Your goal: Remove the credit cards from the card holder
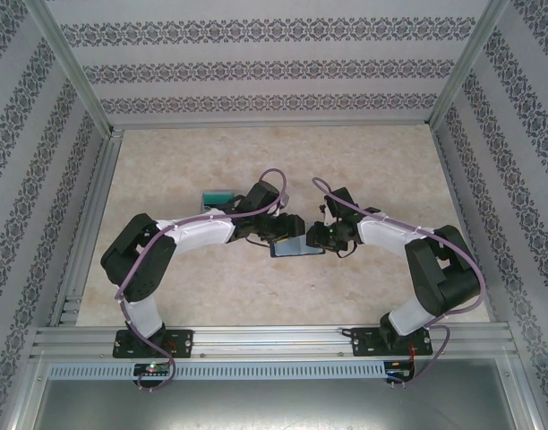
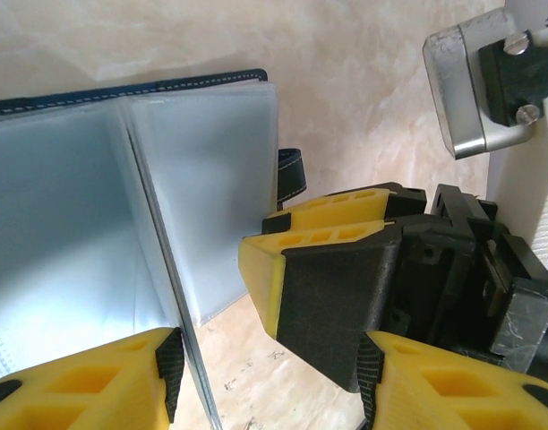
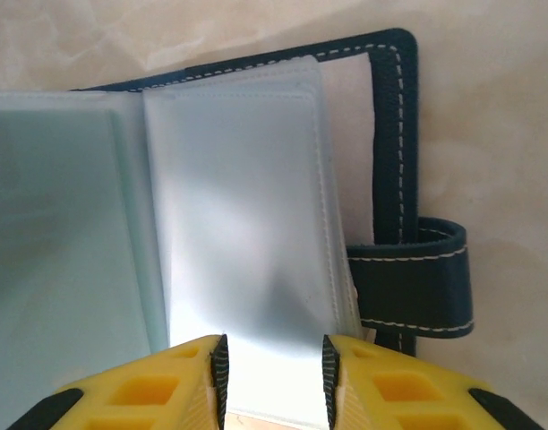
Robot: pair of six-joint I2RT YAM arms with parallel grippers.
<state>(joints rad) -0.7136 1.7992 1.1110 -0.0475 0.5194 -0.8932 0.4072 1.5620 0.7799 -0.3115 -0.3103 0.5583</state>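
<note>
**Holder spread open between both claws; one card lies out.**

A teal card (image 1: 218, 195) lies flat on the table (image 1: 193, 152), behind the left arm and well apart from the holder (image 3: 388, 134); judged removed. The left gripper (image 2: 267, 367) has its jaws wide apart over the holder's left half, one pad beside an upright sleeve (image 2: 158, 233), apparently to keep the leaves spread. The holder lies open at mid-table, tab (image 3: 417, 278) to the right. The right gripper (image 3: 274, 376) has its jaws narrowly apart at the near edge of the right sleeves (image 3: 243, 206). No grip is evident; it seems placed to work a pocket. No card is discernible there.
</note>
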